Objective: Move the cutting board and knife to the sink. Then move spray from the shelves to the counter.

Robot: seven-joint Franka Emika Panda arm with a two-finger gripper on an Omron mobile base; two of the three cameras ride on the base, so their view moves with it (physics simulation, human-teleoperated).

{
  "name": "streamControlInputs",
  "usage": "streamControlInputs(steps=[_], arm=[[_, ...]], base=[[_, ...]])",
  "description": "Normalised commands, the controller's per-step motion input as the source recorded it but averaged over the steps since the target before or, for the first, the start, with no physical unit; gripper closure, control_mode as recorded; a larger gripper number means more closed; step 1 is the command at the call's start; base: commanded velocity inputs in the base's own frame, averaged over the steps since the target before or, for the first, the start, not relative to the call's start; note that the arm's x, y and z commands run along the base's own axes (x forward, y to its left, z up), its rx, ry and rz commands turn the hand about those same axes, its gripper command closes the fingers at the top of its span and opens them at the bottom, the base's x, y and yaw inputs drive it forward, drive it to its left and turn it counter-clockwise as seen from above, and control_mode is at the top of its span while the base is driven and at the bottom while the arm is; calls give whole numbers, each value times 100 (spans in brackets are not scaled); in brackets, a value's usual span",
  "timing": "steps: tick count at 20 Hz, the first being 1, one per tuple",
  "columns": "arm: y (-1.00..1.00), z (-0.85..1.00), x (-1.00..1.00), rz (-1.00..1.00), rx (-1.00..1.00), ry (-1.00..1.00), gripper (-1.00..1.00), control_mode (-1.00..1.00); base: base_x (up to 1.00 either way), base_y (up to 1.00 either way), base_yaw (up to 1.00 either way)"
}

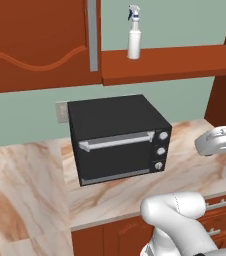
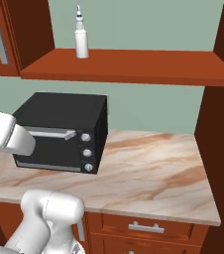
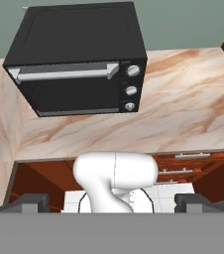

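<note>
While the arm was folded in front of the counter [image 2: 153, 173] with its hand high, its gripper [image 3: 114, 202] pointed down with fingers [image 3: 32, 202] spread wide, grasping nothing; the spray [image 1: 134, 34] stood upright on the shelf [image 2: 134, 67], well above the oven [image 1: 117, 137]

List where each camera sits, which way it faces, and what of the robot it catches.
Left base view: behind the arm's left, looking forward and down at the oven, spray and shelves; arm at lower right.
Right base view: behind its right, same oven, spray and counter; arm at lower left.
Hand view: on the hand, looking down at oven and counter; open claw at the bottom.
All share the oven and counter.
</note>
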Motion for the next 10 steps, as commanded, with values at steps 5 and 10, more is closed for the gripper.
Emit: streamControlInputs(steps=[5, 10], arm=[[0, 0, 0, 0, 0, 0, -100, 100], [0, 0, 0, 0, 0, 0, -100, 100]], base=[[17, -5, 0], [12, -32, 2]])
